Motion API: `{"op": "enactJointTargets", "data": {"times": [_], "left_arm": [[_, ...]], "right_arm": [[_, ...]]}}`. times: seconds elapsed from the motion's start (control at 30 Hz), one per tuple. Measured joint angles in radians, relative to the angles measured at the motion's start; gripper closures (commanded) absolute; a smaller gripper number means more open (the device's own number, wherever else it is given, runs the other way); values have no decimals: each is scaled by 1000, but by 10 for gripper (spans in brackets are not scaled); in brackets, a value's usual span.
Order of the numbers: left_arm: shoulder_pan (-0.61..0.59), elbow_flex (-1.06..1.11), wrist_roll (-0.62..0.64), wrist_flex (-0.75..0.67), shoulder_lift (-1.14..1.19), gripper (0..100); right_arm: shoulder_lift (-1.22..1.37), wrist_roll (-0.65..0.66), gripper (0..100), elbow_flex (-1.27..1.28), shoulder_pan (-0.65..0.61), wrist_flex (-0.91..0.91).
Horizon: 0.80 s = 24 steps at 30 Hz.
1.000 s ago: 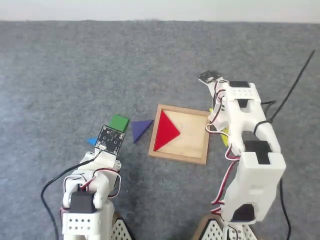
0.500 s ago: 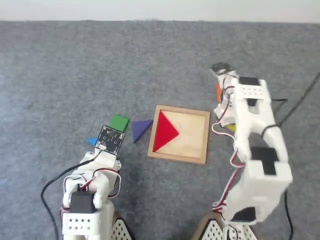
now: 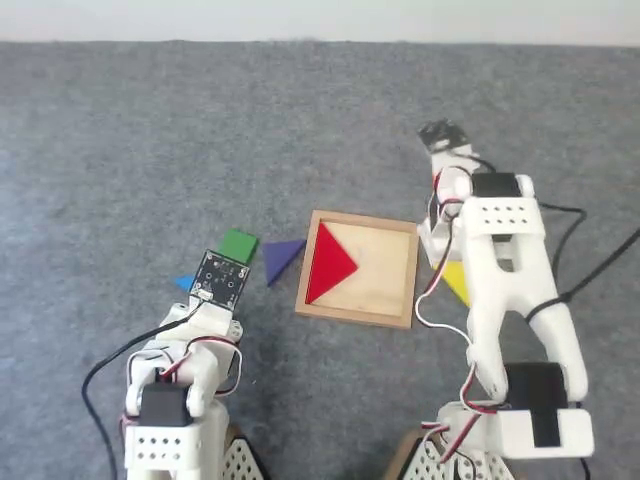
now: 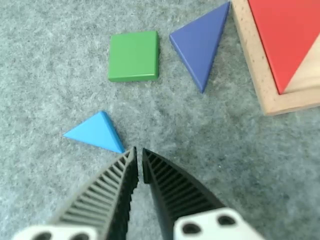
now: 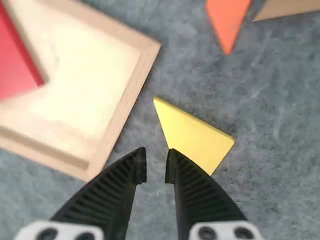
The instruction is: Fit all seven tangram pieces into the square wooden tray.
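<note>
The square wooden tray [image 3: 403, 272] lies mid-table with a red triangle [image 3: 330, 262] in its left half. Left of it lie a dark blue triangle [image 3: 282, 257], a green square [image 3: 238, 244] and a light blue triangle [image 3: 183, 283]. My left gripper [image 4: 139, 152] is shut and empty, its tips just beside the light blue triangle [image 4: 95, 132]. My right gripper [image 5: 155, 162] is open by a narrow gap, low over the carpet between the tray's edge [image 5: 135, 70] and a yellow triangle [image 5: 192, 135]. An orange piece [image 5: 227, 17] and a tan piece [image 5: 287, 7] lie beyond.
Grey carpet covers the table. The right arm [image 3: 495, 240] stands over the ground right of the tray and hides part of the yellow triangle [image 3: 457, 283]. Open carpet stretches behind the tray and at the far left.
The right arm has swung right and a little farther back, off the tray's right edge, uncovering the yellow triangle. The left arm and the other pieces have stayed put, but the yellow triangle has moved nearer to me.
</note>
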Motion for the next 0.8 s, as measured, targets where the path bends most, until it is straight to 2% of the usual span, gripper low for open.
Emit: {"op": "enactJointTargets", "data": {"times": [0.17, 0.3, 0.53, 0.8], "left_arm": [[0, 0, 0, 0, 0, 984], [0, 0, 0, 0, 0, 984], [0, 0, 0, 0, 0, 984], [0, 0, 0, 0, 0, 984]], "right_arm": [[0, 210, 696, 83, 86, 0], [0, 296, 633, 149, 124, -41], [2, 319, 624, 215, 129, -175], [160, 365, 625, 210, 153, -272]]}}
